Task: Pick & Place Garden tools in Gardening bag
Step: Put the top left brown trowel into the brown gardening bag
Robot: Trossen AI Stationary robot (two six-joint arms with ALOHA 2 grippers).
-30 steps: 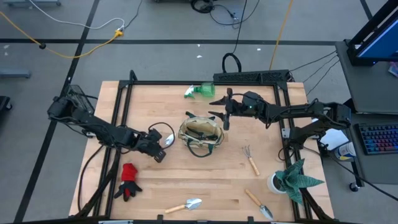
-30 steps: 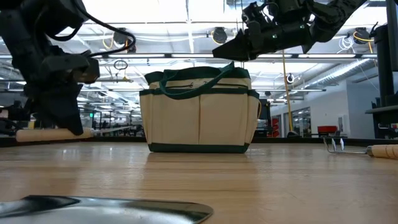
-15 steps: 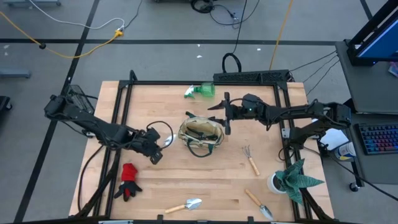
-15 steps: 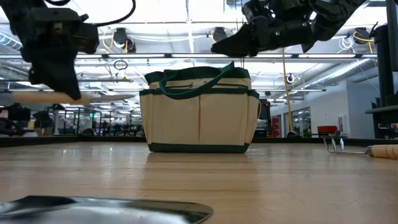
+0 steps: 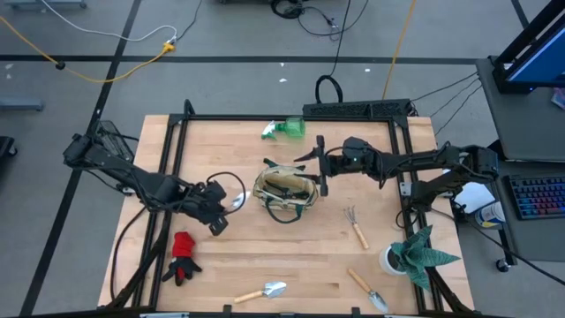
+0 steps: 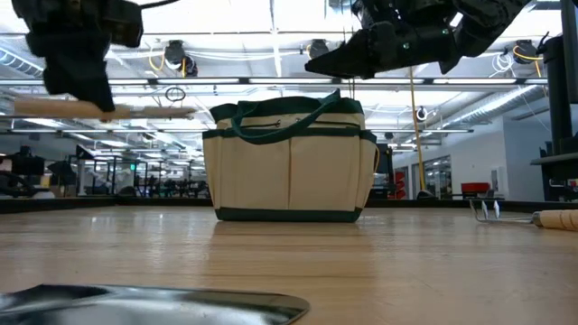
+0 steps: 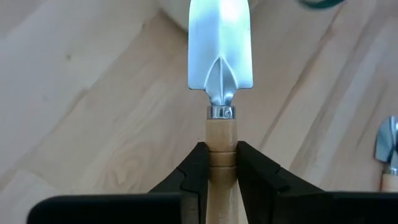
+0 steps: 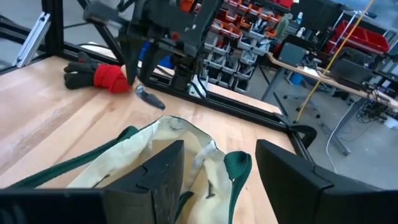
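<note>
nearest the front edge of the pale wooden table (image 5: 291, 256), a wooden-handled silver trowel (image 5: 262, 291) lies flat, with a second wooden-handled trowel (image 5: 366, 291) further right, beside a spiky green plant in a white pot (image 5: 415, 254). a red and black glove (image 5: 183, 255) lies toward the front left. a small wooden-handled fork-rake (image 5: 356, 227) rests right of centre.

further back on the left side, the left gripper (image 5: 214, 201) is raised off the table, its jaws pinching the wooden handle of a third silver trowel (image 7: 221, 56); the wrist view shows both dark fingers (image 7: 194, 171) pressed against the handle, blade pointing forward over the bare wood. in the low view that trowel hangs level in the air, left of the bag and about as high as its top.

at the table's middle stands the cream-and-green fabric gardening bag (image 6: 289, 161) with dark green loop handles, upright, its mouth open.

just beyond and right of it, the right gripper (image 5: 320, 163) hovers above the bag's rim, its jaws spread apart and holding nothing.

at the far edge a green spray bottle (image 5: 284, 130) lies on its side.
</note>
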